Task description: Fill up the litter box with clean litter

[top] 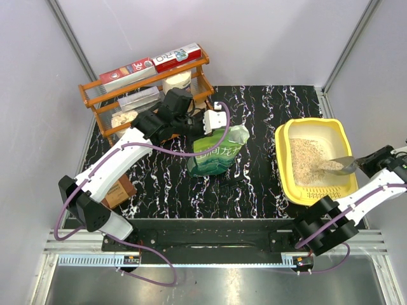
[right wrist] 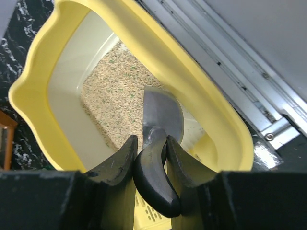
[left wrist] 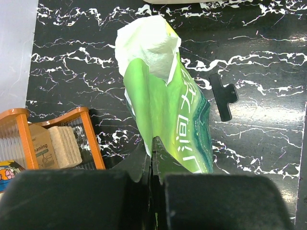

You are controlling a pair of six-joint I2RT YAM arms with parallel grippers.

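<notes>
The yellow litter box [top: 285, 166] stands at the table's right and holds pale beige litter [top: 307, 160]; it also shows in the right wrist view [right wrist: 211, 98] with litter [right wrist: 112, 93] inside. My right gripper [right wrist: 151, 143] is shut on the black handle of a grey metal scoop [right wrist: 162, 112], whose bowl [top: 343, 165] rests in the box over the litter. The green litter pouch [top: 218, 150] stands mid-table, top open. My left gripper [left wrist: 154, 141] is shut on the pouch's edge [left wrist: 175, 120].
An orange wooden-framed rack [top: 147, 89] with boxes stands at the back left, also in the left wrist view [left wrist: 53, 139]. A black clip [left wrist: 223, 96] lies on the marble table right of the pouch. A brown box [top: 119, 190] sits near the left arm.
</notes>
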